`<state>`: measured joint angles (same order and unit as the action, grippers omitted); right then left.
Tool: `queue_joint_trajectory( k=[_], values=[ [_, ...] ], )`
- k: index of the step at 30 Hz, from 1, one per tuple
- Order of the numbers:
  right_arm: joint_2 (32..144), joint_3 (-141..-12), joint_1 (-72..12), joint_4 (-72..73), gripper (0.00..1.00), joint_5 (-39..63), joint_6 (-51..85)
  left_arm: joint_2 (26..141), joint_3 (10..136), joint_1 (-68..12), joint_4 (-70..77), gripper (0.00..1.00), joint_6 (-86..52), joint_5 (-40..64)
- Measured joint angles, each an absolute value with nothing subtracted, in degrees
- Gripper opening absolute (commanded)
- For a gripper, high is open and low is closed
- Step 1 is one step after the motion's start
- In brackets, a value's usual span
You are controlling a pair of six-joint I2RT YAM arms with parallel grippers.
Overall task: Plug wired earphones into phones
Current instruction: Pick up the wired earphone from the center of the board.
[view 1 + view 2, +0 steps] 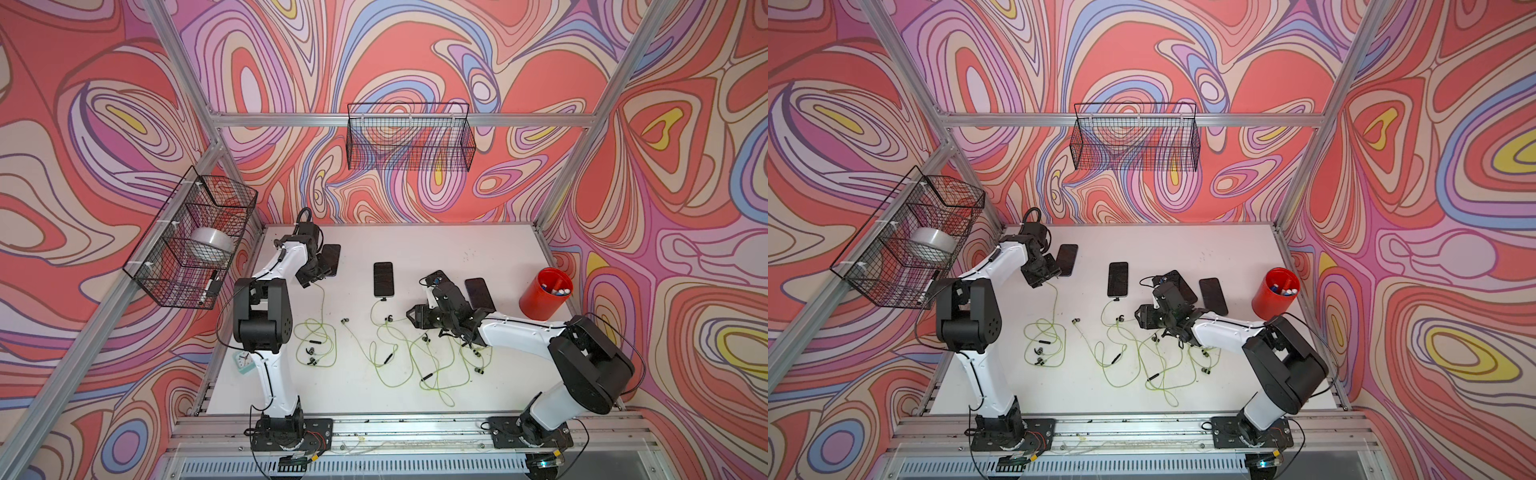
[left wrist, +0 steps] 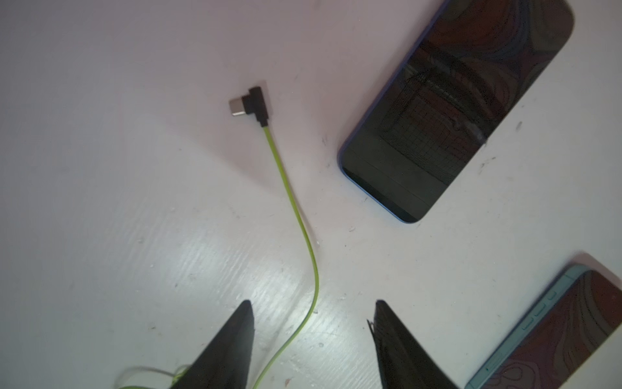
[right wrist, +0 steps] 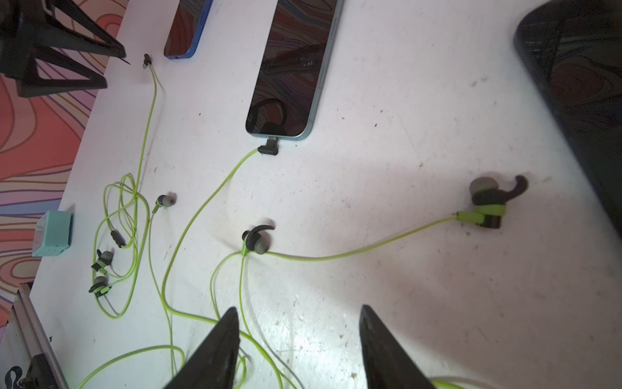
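Four yellow-green wired earphones (image 1: 415,353) lie loose on the white desk (image 1: 457,249). Their cords are looped and crossed over one another on its near half. One plug (image 3: 268,149) sits in the near end of the light-blue-edged phone (image 3: 296,67), second from the left in the row of four phones. Another plug (image 2: 249,104) lies bare on the desk just beside the dark-blue-edged phone (image 2: 454,111), touching nothing.

The left hand (image 2: 313,304) hovers above that bare plug's cord (image 2: 296,208), fingers spread, with the cord running between them ungripped. The right hand (image 3: 298,310) hangs over the tangle with fingers spread and nothing between them. A third phone (image 1: 436,275) is partly hidden under the right arm. The fourth phone (image 1: 480,293) lies just beyond it.

A red cup (image 1: 544,299) at the desk's right edge holds a few markers (image 1: 559,289). On the left wall a wire basket (image 1: 166,266) carries a white bowl in its middle compartment. Its nearest compartment holds a small dark-and-white item, too small to name. A second wire basket (image 1: 409,158) hangs on the back wall. A mint-green clock (image 1: 242,358) sits by the left arm's base.
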<state>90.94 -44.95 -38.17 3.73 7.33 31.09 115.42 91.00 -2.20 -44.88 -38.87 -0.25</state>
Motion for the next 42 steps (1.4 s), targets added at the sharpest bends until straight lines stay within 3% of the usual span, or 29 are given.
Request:
queue_joint_trajectory(
  k=[7,18,25,35,42],
  values=[
    [90.48,-44.95,-38.17,2.94,0.57,7.25,31.09,119.72,91.22,-2.66,-44.51,0.53,-39.90,-0.25],
    [90.35,-45.06,-38.17,1.72,0.55,7.22,30.98,119.39,88.49,-2.87,-42.78,0.00,-40.99,-0.95],
    [88.90,-45.10,-38.17,1.10,0.55,7.01,31.20,117.47,86.06,-5.06,-41.91,0.00,-40.91,-1.30],
    [96.88,-52.75,-38.17,-0.49,0.50,9.91,36.05,98.35,70.43,-19.99,-40.23,0.00,-37.56,3.14],
    [99.92,-55.99,-38.24,0.49,0.45,11.79,41.71,89.60,60.58,-25.28,-38.33,0.00,-37.21,5.61]
  ],
)
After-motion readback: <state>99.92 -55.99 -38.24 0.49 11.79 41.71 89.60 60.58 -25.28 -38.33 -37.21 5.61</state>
